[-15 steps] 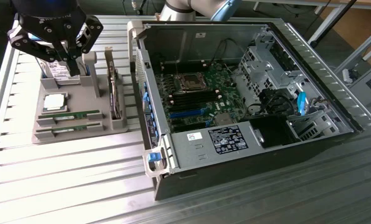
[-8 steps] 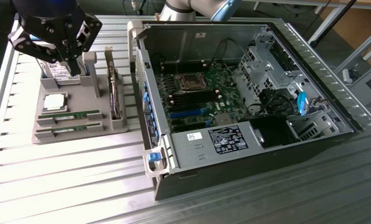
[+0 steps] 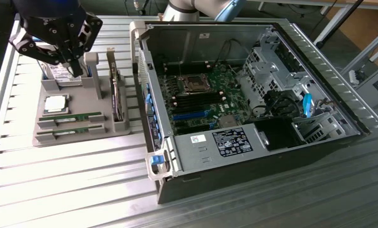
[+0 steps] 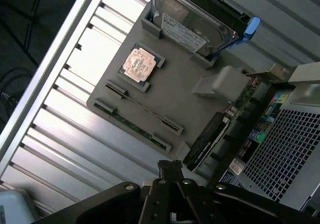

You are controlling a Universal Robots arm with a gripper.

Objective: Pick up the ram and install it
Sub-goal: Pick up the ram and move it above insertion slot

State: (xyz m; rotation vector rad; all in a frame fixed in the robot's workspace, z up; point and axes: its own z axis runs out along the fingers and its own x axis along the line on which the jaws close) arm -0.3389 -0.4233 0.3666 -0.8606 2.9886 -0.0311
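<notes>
On a ribbed metal table (image 3: 62,190) beside an open computer case (image 3: 195,156), the gripper (image 3: 77,70) hovers, fingers together, over a grey holder (image 3: 81,102) where the ram (image 3: 71,116) sits edge-up in its slots. A clean pick likely means squaring the fingers across the stick's thin edge. The white label on the hard drive (image 4: 195,24) is unreadable.

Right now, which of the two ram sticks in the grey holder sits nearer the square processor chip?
The inner ram stick, directly beside the processor chip; the other stick lies along the outer edge of the holder.
</notes>
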